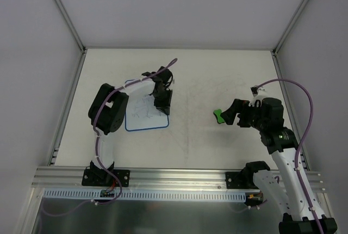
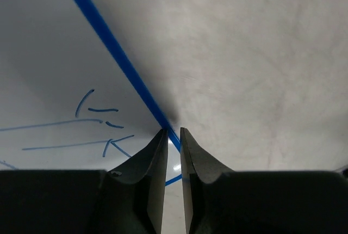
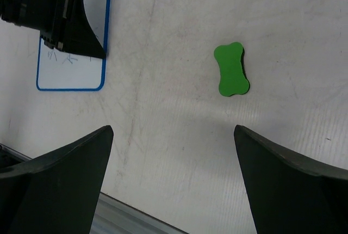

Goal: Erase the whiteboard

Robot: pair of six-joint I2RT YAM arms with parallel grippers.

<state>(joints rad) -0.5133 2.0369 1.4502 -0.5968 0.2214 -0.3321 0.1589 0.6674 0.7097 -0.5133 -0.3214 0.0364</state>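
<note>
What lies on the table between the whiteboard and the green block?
Nothing; the right wrist view shows only bare table between whiteboard and green block.

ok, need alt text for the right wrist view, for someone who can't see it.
A green bone-shaped block lies flat on the pale table, ahead of the right gripper, whose dark fingers stand wide open. At upper left, the left gripper sits at the right rim of the scribbled whiteboard.

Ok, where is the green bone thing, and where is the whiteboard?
green block (image 3: 232, 71), right wrist view, on its narrow middle.
whiteboard (image 3: 70, 76), right wrist view, on its bare lower part.
</note>
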